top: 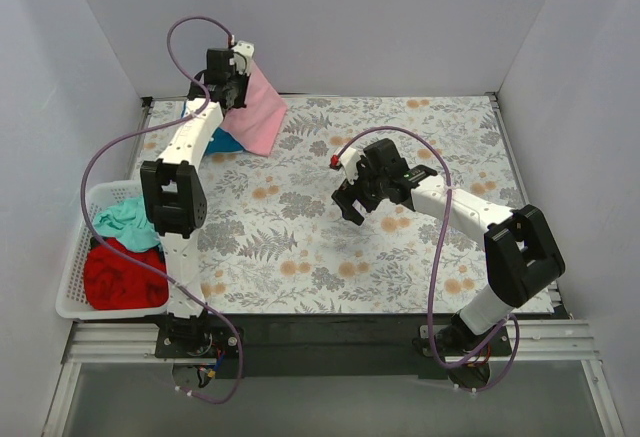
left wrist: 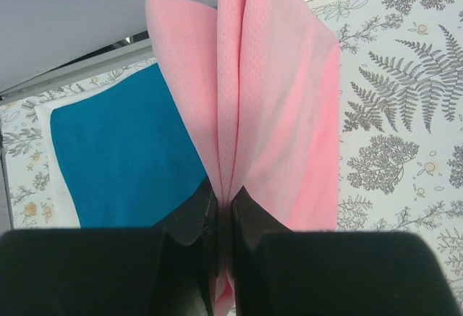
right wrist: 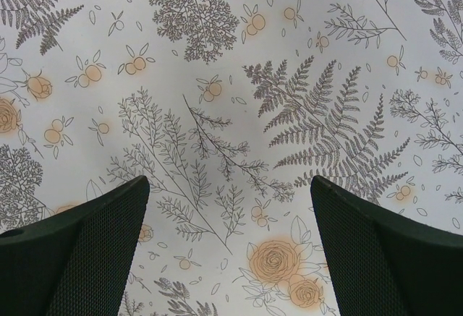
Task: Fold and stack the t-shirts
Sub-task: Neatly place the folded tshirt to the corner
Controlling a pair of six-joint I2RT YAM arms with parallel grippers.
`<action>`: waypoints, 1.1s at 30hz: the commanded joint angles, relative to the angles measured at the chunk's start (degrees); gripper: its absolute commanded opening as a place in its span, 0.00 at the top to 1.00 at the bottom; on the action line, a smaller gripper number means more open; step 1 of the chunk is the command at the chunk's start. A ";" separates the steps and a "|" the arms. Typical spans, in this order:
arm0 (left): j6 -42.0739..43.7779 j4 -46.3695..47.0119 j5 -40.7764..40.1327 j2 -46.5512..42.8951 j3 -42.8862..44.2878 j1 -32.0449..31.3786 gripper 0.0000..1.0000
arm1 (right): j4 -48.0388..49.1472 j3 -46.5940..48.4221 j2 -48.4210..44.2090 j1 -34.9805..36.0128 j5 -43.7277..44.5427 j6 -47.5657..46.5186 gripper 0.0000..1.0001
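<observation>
My left gripper [top: 232, 79] is raised at the far left of the table and shut on a folded pink t-shirt [top: 260, 109], which hangs from it down onto the table. In the left wrist view the pink t-shirt [left wrist: 275, 113] is pinched between the jaws of my left gripper [left wrist: 224, 207]. A folded blue t-shirt [top: 224, 142] lies flat under and beside it, partly covered; it shows in the left wrist view [left wrist: 123, 157]. My right gripper [top: 353, 207] is open and empty above the middle of the table. The right wrist view shows my right gripper [right wrist: 230, 215] over bare floral cloth.
A white basket [top: 72, 287] at the near left holds a red garment [top: 122, 275] and a teal garment [top: 125, 219]. The floral tablecloth [top: 400, 137] covers the table. White walls stand close on the left, back and right.
</observation>
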 commanded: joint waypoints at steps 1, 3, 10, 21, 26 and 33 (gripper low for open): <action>1.66 1.55 -1.37 -7.80 -1.11 0.47 1.00 | 0.05 0.83 -1.66 -0.20 -0.98 1.07 0.02; 1.66 1.46 -1.46 -8.42 -1.64 0.91 1.00 | 0.05 0.74 -1.57 -0.20 -1.07 1.16 0.02; 2.36 2.43 -1.46 -10.44 -2.70 1.61 1.00 | 0.05 0.83 -1.22 -0.11 -1.33 1.16 0.02; 1.31 3.83 -1.72 -8.25 -2.96 5.04 1.00 | -0.04 1.53 -0.52 -0.20 -1.50 1.25 0.02; 1.48 4.89 -0.93 -6.23 -2.79 7.15 1.00 | 0.05 1.70 0.01 -0.11 -1.68 1.25 0.02; 3.68 6.38 -0.49 -1.84 -1.47 10.49 1.00 | -0.12 2.32 1.41 -0.11 -2.12 1.51 0.02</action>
